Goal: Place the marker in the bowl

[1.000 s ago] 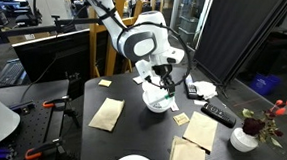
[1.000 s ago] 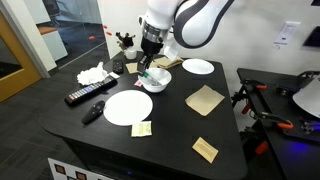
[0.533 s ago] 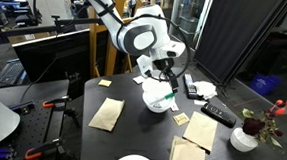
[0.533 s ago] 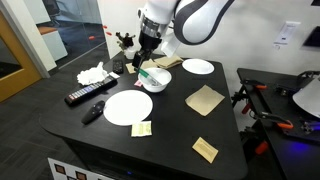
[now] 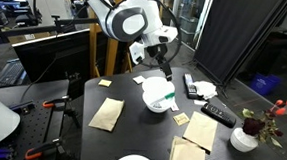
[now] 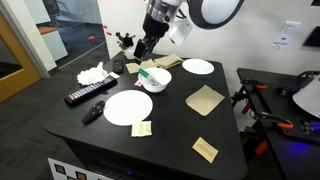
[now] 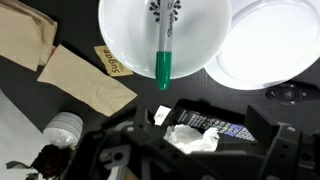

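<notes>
The white bowl stands mid-table and shows in both exterior views. The green marker lies across the bowl, its green end resting on the near rim in the wrist view. It shows as a green streak in both exterior views. My gripper hangs well above the bowl, open and empty, clear of the marker. In the wrist view its dark fingers spread along the bottom edge.
A flat white plate lies near the front and another behind the bowl. Black remotes, a crumpled tissue, brown napkins and a small flower vase surround the bowl.
My gripper has risen from the bowl's rim to well above it. The marker stays lying in the bowl.
</notes>
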You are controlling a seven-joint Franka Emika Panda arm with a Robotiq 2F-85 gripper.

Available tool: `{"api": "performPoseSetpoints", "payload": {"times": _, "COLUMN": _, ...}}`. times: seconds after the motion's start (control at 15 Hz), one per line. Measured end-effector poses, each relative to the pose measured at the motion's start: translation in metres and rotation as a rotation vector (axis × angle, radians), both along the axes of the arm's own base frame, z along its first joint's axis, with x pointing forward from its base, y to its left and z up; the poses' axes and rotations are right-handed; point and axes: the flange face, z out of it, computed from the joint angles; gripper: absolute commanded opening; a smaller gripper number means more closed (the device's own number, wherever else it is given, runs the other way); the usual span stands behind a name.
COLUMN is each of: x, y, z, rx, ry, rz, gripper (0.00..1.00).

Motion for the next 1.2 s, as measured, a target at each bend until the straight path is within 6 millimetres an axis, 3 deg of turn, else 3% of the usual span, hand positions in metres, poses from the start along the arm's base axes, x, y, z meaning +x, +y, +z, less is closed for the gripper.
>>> {"api": "performPoseSetpoints", "payload": {"times": 0.73, "x": -0.05, "y": 0.016, "z": 0.052, "rx": 0.078, "ry": 0.161, "rz": -0.016, "gripper": 1.0}}
{"api": "performPoseSetpoints", "payload": {"times": 1.2, "x": -0.051, "y": 0.016, "z": 0.05, "rx": 0.083, "ry": 0.167, "rz": -0.016, "gripper": 1.0}}
